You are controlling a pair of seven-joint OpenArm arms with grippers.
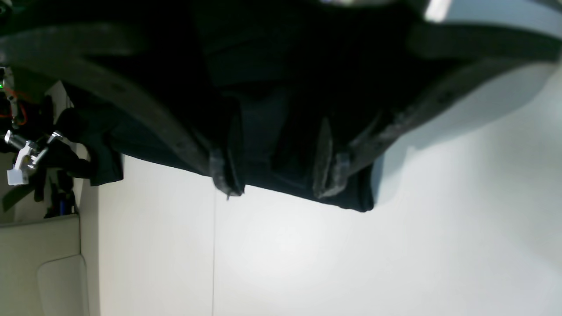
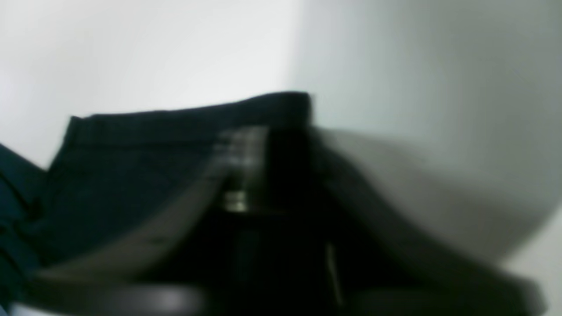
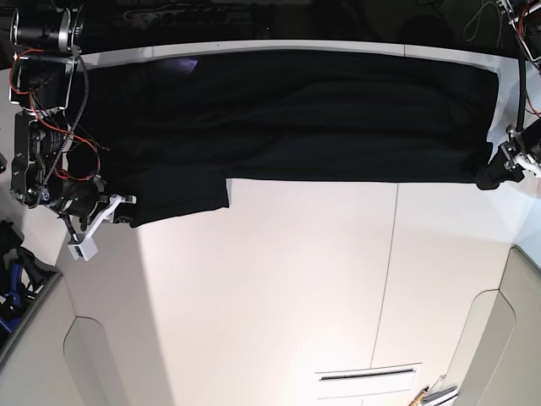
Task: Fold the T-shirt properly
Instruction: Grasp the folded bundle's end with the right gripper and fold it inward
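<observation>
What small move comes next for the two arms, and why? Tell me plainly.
Probably close the left gripper: its jaws stand open astride the T-shirt edge, while the right gripper is already closing on its sleeve end. With both ends held, the shirt lying flat on the table can be lifted to fold.

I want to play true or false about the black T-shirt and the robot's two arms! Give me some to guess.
1. The T-shirt lies spread along the far edge of the white table. True.
2. A sun face print shows on the T-shirt. False: only plain black cloth shows.
3. The left gripper has its fingers apart over the T-shirt's edge. True.
4. The right gripper is wide open. False: it is closing, at the T-shirt's hem.
5. Both arms are at the same end of the T-shirt. False: they are at opposite ends.
</observation>
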